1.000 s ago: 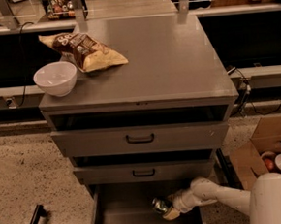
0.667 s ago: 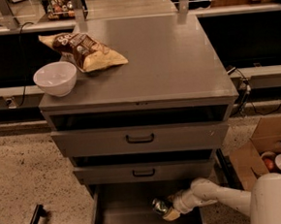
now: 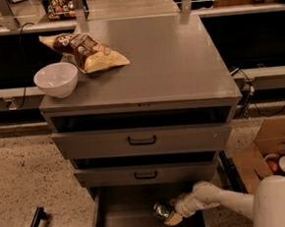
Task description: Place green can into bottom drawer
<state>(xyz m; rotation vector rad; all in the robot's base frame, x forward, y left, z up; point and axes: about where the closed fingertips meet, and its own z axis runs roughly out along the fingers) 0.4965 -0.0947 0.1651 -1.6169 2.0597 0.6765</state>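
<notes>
The green can point(image 3: 162, 210) is sitting inside the open bottom drawer point(image 3: 123, 213), toward the right side of the drawer's grey tray and nearer its front than its back. It is lying tilted, with one silver end facing up and to the left. The pincer point(image 3: 169, 216) is reaching into the drawer from the right and is letting go of the can, with a pale yellowish pad point(image 3: 173, 219) showing just under it. Whether the can is touching the drawer floor is not clear. The white arm point(image 3: 213, 198) is stretching in from the lower right corner, passing over the drawer's right wall.

Above the open drawer, two grey drawer fronts with black handles are sitting one over the other: the middle one point(image 3: 146, 174) and the top one point(image 3: 142, 140). On the cabinet's flat grey surface point(image 3: 172, 59), a white bowl point(image 3: 56, 79) is resting at the front left corner, and a brown-and-yellow chip bag point(image 3: 86, 51) is lying just behind it. A cardboard box point(image 3: 268, 145) is standing on the speckled floor point(image 3: 24, 179) to the right of the cabinet.
</notes>
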